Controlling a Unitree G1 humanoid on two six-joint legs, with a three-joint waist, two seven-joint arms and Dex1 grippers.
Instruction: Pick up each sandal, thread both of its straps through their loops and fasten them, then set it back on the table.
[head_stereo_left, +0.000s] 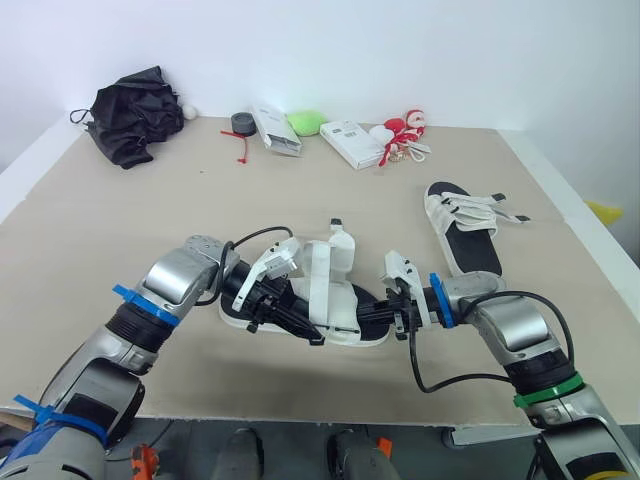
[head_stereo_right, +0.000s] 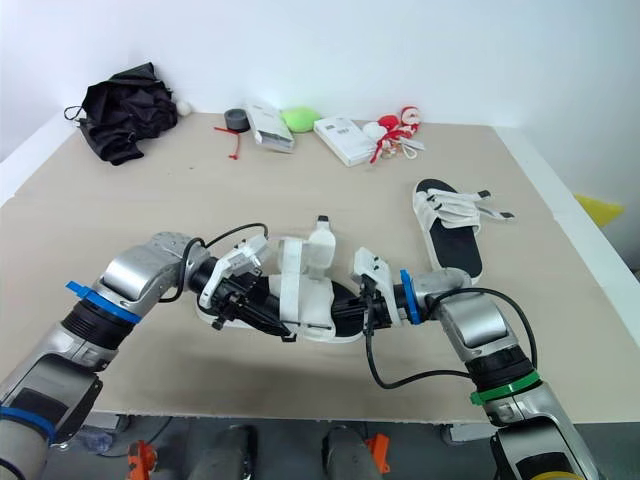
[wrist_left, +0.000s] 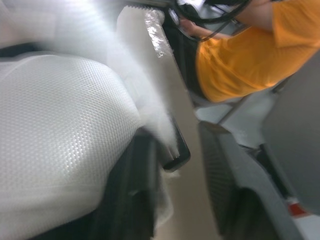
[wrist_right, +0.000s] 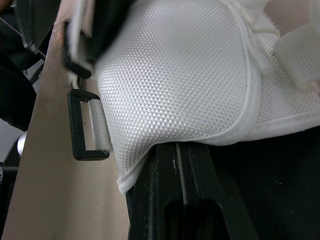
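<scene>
I have the near sandal (head_stereo_left: 335, 300) lying lengthwise between both arms: left end effector (head_stereo_left: 288, 318) spread beside its straps, right end effector (head_stereo_left: 402, 308) at its opposite end, grip I cannot tell.

Table (head_stereo_left: 90, 240), contents. Near sandal (head_stereo_left: 335, 300): front centre, between my left gripper (head_stereo_left: 298, 320) and my right gripper (head_stereo_left: 396, 308). Second sandal (head_stereo_left: 462, 225): behind it, to the right. Back edge, left to right: umbrella (head_stereo_left: 135, 118), tape roll (head_stereo_left: 243, 122), box (head_stereo_left: 275, 130), second box (head_stereo_left: 352, 143), toy (head_stereo_left: 402, 128).

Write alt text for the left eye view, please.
The left gripper and right gripper meet at a white sandal near the table's front edge. A second sandal lies farther back on the right.
</scene>
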